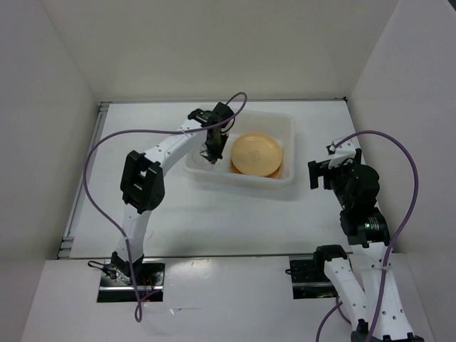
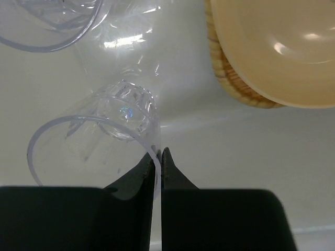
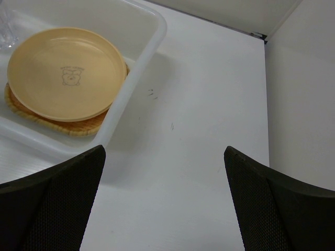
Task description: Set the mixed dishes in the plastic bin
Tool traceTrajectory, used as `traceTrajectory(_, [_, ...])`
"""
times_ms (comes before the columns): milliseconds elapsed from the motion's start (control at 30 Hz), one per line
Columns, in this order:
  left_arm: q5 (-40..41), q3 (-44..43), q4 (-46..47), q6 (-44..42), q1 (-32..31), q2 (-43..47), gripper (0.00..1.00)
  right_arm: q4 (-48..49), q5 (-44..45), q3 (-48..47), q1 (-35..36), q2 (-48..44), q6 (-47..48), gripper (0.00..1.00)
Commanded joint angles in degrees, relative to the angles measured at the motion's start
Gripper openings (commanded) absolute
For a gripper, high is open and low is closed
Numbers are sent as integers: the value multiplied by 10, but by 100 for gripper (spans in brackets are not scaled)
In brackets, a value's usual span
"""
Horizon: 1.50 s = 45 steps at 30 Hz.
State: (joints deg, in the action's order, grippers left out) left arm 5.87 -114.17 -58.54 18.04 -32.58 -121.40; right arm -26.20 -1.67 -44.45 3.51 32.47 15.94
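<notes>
Looking through the left wrist view, you have the left gripper (image 2: 158, 157) pinched on the wall of a small clear plastic cup (image 2: 99, 141), tilted with its mouth toward lower left, inside the large translucent white plastic bin (image 1: 288, 125); a second clear cup (image 2: 52, 21) sits at upper left. A round yellow-tan plate (image 3: 65, 73) rests on the square tan woven tray (image 3: 78, 129) (only its edge shows) in the bin. Your right gripper (image 3: 163, 150) hangs spread wide over the white table (image 3: 204, 104), right of the bin.
</notes>
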Motion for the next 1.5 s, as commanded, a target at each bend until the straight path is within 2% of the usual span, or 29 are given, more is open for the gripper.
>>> traceTrajectory(0, [45,0,20,-14,-3,-18,9,32,8,6,4,1,1,98])
traceTrajectory(33, [45,0,26,-14,-3,-18,13,32,8,6,4,1,1,98])
traceTrajectory(67, [45,0,26,-14,-3,-18,29,32,8,6,4,1,1,98])
traceTrajectory(133, [45,-6,33,-14,-3,-23,43,32,8,6,4,1,1,98])
traceTrajectory(167, [45,-6,33,-14,2,-29,61,32,8,6,4,1,1,98])
traceTrajectory(200, [45,-14,33,-14,2,-29,73,32,16,6,4,1,-5,98])
traceTrajectory(300, [77,-38,47,-3,-3,1,100,32,34,6,4,1,-5,98])
traceTrajectory(467, [72,-31,134,2,-3,102,100,32,40,1,4,17,-5,98])
traceTrajectory(533, [49,-24,189,2,3,137,100,38,87,1,4,17,-14,98])
traceTrajectory(567, [31,-12,240,32,3,180,100,50,106,1,4,17,-14,98])
traceTrajectory(633, [-6,70,313,60,24,231,100,55,133,1,4,17,-31,98])
traceTrajectory(667, [-17,108,384,82,24,285,100,55,140,1,4,24,-31,98])
traceTrajectory(767, [-25,269,495,96,47,374,100,41,112,-10,4,30,-18,98])
traceTrajectory(833, [-42,323,505,91,72,406,100,40,106,-15,4,24,-12,98])
traceTrajectory(933, [-49,348,443,74,98,426,100,35,98,-15,4,15,-5,98])
traceTrajectory(1000, [-34,369,410,47,110,442,100,35,98,-15,4,22,-5,98])
traceTrajectory(1100, [10,409,421,26,128,500,100,35,88,-15,4,27,-5,98])
traceTrajectory(1233, [62,529,512,11,156,636,100,28,83,-15,4,49,-5,98])
traceTrajectory(1267, [88,583,526,11,163,664,100,28,83,-15,10,55,-10,98])
traceTrajectory(1333, [133,632,556,16,170,751,100,28,101,-20,10,66,-16,98])
traceTrajectory(1367, [152,671,556,24,170,780,100,28,101,-20,10,66,-21,98])
traceTrajectory(1467, [203,717,555,32,182,926,100,34,113,-15,10,73,-27,98])
